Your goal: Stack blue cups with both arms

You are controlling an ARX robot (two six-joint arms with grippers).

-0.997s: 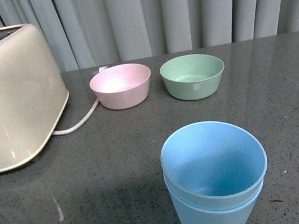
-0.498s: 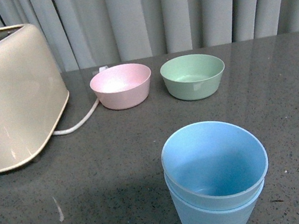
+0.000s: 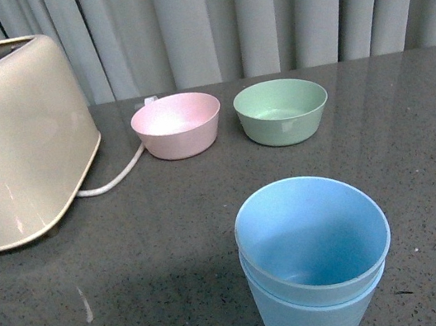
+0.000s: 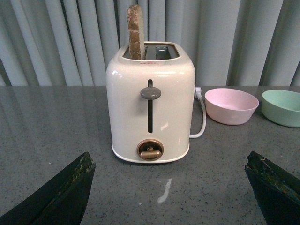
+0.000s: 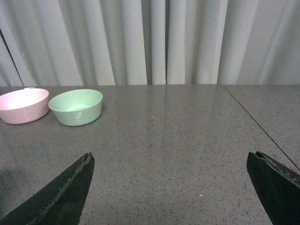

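So starting at the left edge of the bench (image 3: 173, 246): there's a cream toaster (image 3: 9, 139) with a slice of bread (image 4: 136, 32) sticking up out of one slot, and its white cord (image 3: 116, 178) trails off toward the pink bowl (image 3: 177, 124). Just beside that, toward the back edge, sits the green bowl (image 3: 282, 110). Neither bowl has anything to do with the job.

The blue cups (image 3: 315, 260) are at the front edge, a bit right of the middle, well apart from the bowls. One is already nested inside the other, with the inner rim sitting a little proud of the outer one and slightly tilted, so I'd call the stack basically done, maybe not fully seated.

Left gripper (image 4: 168, 187): spread wide, fingers out at both sides of its wrist view, nothing between them, pointed at the toaster. Right gripper (image 5: 171, 187): same deal, wide open and empty, looking across bare bench toward the bowls. Neither arm shows up in the front view, so both look clear of the cups.

Handling guess: thin matte plastic, so light, stiff enough, not fragile, but easy to tip or skate on that smooth stone top. If the top cup needs pushing down, I'd pinch the outer cup's wall low near the base to steady it and take the inner one by the rim.
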